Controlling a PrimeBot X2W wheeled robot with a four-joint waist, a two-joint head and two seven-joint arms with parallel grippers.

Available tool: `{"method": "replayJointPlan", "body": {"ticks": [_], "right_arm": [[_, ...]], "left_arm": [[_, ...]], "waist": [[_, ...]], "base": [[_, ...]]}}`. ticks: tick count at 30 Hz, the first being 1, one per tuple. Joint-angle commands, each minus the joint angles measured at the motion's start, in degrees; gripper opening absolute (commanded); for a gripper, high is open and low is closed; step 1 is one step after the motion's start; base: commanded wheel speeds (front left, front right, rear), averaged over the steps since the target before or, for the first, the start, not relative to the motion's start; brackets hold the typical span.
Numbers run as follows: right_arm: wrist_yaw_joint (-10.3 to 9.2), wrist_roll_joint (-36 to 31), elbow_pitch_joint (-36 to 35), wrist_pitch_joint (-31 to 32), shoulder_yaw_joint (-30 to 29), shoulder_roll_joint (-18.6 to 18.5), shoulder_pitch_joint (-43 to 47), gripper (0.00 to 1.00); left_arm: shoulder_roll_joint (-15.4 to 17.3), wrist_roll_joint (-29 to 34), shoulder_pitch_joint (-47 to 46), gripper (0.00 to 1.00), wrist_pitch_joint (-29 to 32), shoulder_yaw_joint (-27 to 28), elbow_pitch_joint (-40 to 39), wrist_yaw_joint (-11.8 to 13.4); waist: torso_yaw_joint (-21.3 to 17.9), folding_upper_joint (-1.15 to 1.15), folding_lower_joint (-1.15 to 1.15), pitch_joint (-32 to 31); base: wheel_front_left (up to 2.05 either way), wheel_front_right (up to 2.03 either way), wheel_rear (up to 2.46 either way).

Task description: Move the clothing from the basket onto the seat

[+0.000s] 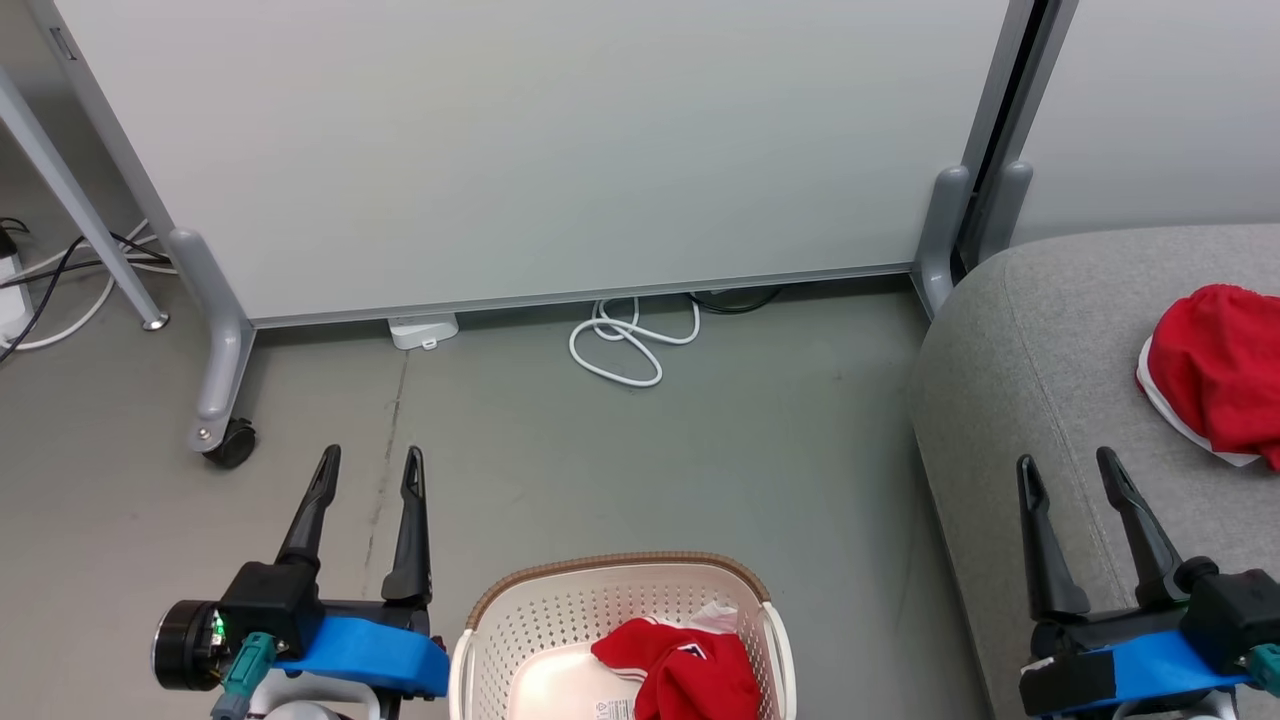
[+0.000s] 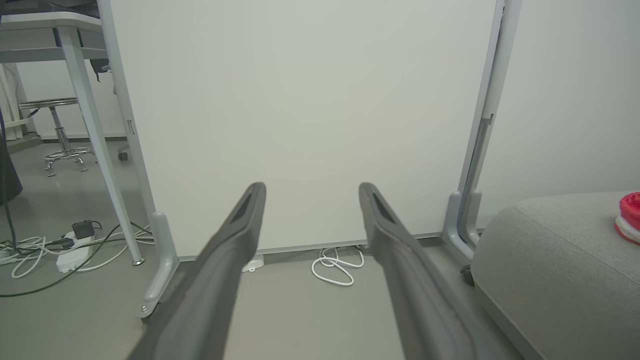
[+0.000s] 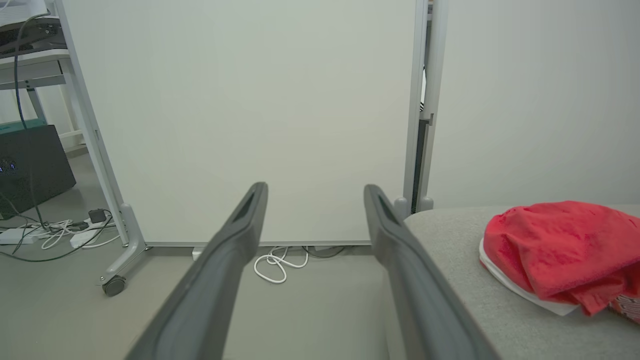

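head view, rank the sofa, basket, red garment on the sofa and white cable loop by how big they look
1. sofa, cut off at the frame edge
2. basket, also partly cut off
3. red garment on the sofa
4. white cable loop, farther away, so true size is unsure

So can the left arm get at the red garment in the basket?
Probably yes. The left arm's fingers stand open and empty just left of the basket, and the red garment lies uncovered inside, with only the basket's wall between them.
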Motion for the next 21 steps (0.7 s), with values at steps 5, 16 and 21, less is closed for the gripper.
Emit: {"method": "replayJointPlan", "body": {"ticks": [5, 16, 21], "right_arm": [[0.01, -1.0, 0.2, 0.0, 0.1, 0.6, 1.1, 1.00], [0.01, -1.5, 0.6, 0.0, -0.2, 0.9, 1.0, 1.00], [0.01, -1.5, 0.6, 0.0, -0.1, 0.9, 0.7, 1.00]], "left_arm": [[-0.7, 1.2, 0.9, 1.00, -0.2, 0.9, 0.0, -0.9], [-1.5, 2.5, 0.7, 1.00, -0.2, 2.3, 0.2, -2.0], [-1.8, 3.1, 0.3, 1.00, -0.2, 2.8, 0.4, -2.4]], "waist": [[0.2, -0.01, 0.01, -0.1], [0.6, -0.01, 0.01, -0.1], [0.5, -0.01, 0.01, 0.1]], "base": [[0.00, 0.00, 0.00], [0.00, 0.00, 0.00], [0.00, 0.00, 0.00]]}}
